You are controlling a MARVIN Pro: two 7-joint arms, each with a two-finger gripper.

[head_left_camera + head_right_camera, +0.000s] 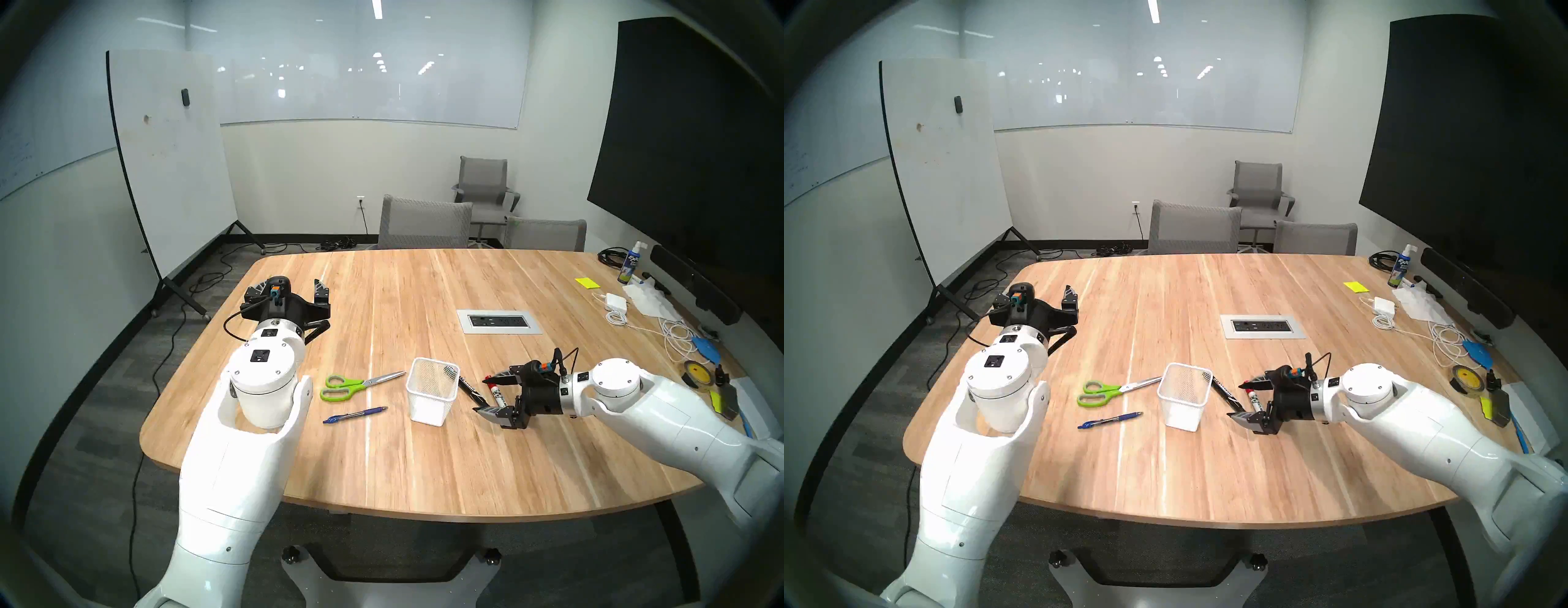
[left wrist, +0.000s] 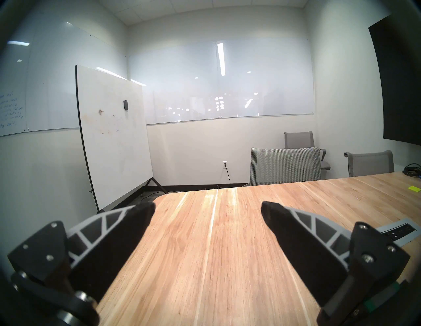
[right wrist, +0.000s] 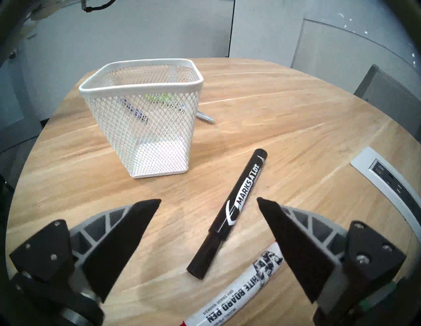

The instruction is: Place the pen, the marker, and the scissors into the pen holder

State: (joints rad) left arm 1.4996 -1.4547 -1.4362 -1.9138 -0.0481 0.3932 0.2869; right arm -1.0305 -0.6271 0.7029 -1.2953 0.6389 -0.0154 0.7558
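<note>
The white mesh pen holder stands upright mid-table. To its left lie the green-handled scissors and, nearer me, the blue pen. On its right side a black marker and a white red-capped marker lie flat. My right gripper is open just above them, the black marker's body between its fingers, untouched. My left gripper hovers open and empty over the far left table corner.
A grey power socket panel is set into the table behind the holder. Cables, a charger, a spray bottle and a tape roll crowd the right edge. Chairs stand at the far side.
</note>
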